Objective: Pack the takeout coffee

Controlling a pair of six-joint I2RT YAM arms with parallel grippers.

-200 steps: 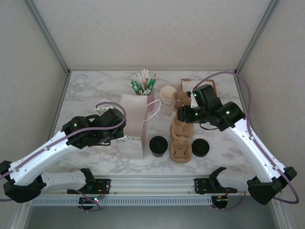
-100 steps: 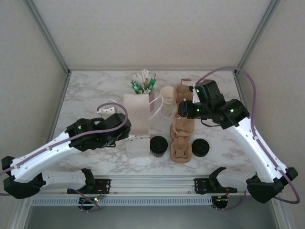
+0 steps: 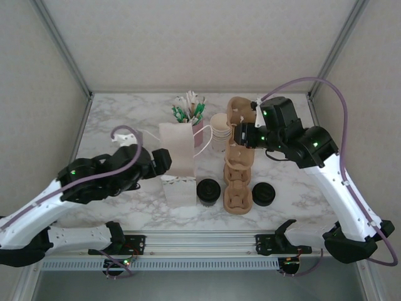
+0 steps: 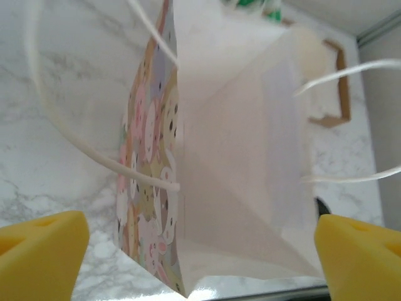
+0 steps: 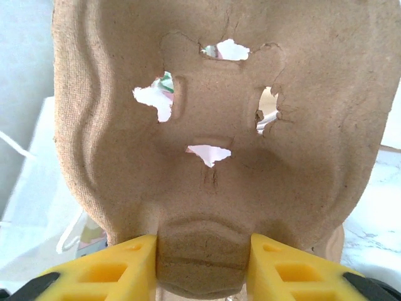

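Coffee cup (image 3: 208,190) sits lower centre on counter (image 3: 125,125), beside bag (image 3: 177,150). Prob. light, thin-walled, spill-prone: grip sides, keep upright. L pincer (image 4: 200,248) apart; R pincer (image 5: 203,263) clamped on cardboard tray (image 5: 213,125).

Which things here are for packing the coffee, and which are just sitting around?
For the job:
small dark cup with round black lid
white paper bag with string handles
raised brown pulp cup carrier

Just lying about:
stack of cream paper cups
bunch of green-and-white sticks
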